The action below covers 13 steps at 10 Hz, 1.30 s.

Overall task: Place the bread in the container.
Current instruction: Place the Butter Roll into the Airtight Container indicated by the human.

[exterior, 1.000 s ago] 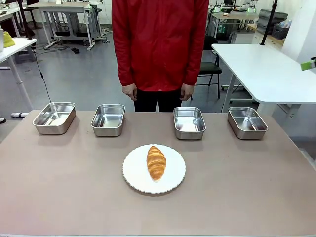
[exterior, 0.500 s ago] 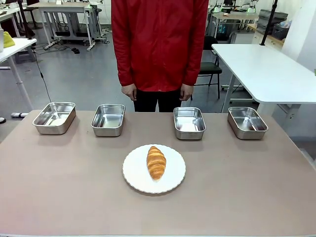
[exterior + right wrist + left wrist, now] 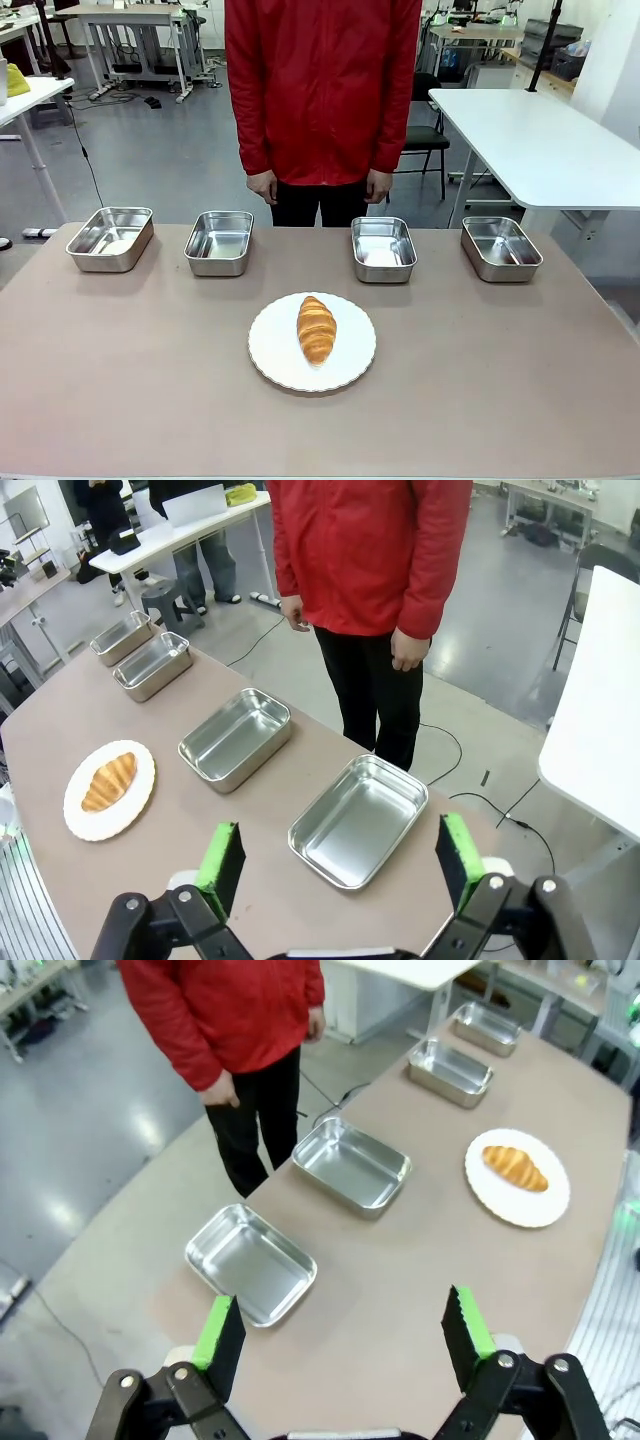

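The bread (image 3: 316, 329), a golden-brown croissant, lies on a white round plate (image 3: 275, 352) at the table's middle. Several identical steel pans stand in a row along the far edge; which one is the container I cannot tell. The pans sit at far left (image 3: 111, 238), centre left (image 3: 220, 241), centre right (image 3: 383, 248) and far right (image 3: 501, 248). My left gripper (image 3: 342, 1330) hovers open high above the nearest pan (image 3: 250, 1263), with the bread (image 3: 515, 1167) far off. My right gripper (image 3: 339, 862) is open above another pan (image 3: 358, 820), and the bread (image 3: 108, 781) lies well to its left.
A person in a red jacket (image 3: 322, 90) stands at the far side, hands down at the sides. The brown table (image 3: 480, 380) has bare room around the plate and along its near edge. A white table (image 3: 540, 140) stands behind on the right.
A green fingertip that showed at the front view's right edge one second ago has left that view. The bread, plate, pans and person have not moved.
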{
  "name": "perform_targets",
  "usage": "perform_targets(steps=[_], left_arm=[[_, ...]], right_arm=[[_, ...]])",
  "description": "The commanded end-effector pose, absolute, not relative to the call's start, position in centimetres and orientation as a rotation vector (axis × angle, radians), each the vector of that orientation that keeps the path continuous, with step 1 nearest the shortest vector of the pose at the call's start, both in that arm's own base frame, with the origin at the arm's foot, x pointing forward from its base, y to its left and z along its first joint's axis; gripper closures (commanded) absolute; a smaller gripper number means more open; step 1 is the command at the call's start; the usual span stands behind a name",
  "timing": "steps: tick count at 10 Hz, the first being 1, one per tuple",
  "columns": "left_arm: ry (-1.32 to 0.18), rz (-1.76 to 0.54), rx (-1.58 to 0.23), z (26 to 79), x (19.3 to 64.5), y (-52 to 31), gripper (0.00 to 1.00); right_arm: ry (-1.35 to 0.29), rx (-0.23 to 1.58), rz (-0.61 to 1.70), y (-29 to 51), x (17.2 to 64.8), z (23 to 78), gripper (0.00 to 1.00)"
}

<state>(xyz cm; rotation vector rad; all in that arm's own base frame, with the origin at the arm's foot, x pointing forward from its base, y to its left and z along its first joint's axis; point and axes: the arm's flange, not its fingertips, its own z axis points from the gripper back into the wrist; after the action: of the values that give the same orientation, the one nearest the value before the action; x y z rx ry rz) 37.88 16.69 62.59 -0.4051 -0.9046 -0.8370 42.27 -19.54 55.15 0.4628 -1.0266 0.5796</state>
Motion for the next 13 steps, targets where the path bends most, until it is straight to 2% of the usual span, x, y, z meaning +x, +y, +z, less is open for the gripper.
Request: perform_targets(steps=[1, 7, 10, 11, 13], left_arm=[[-0.903, -0.820, -0.392, 63.3, 37.3, 15.7, 0.00], [-0.911, -0.760, -0.381, 62.4, 36.3, 15.4, 0.00], [-0.857, -0.666, -0.362, 62.7, 36.7, 15.9, 0.00], [-0.911, -0.763, -0.378, 62.8, 36.9, 16.3, 0.00], [-0.911, -0.763, -0.378, 62.8, 36.9, 16.3, 0.00]], right_arm=[[-1.079, 0.469, 0.600, -19.5, 42.4, 55.3, 0.00], [-1.093, 0.444, 0.602, -17.8, 41.8, 56.6, 0.00], [-1.087, 0.443, 0.611, -17.8, 41.9, 56.6, 0.00], [-1.059, 0.453, 0.605, -18.1, 42.0, 57.0, 0.00], [-1.059, 0.453, 0.605, -18.1, 42.0, 57.0, 0.00]])
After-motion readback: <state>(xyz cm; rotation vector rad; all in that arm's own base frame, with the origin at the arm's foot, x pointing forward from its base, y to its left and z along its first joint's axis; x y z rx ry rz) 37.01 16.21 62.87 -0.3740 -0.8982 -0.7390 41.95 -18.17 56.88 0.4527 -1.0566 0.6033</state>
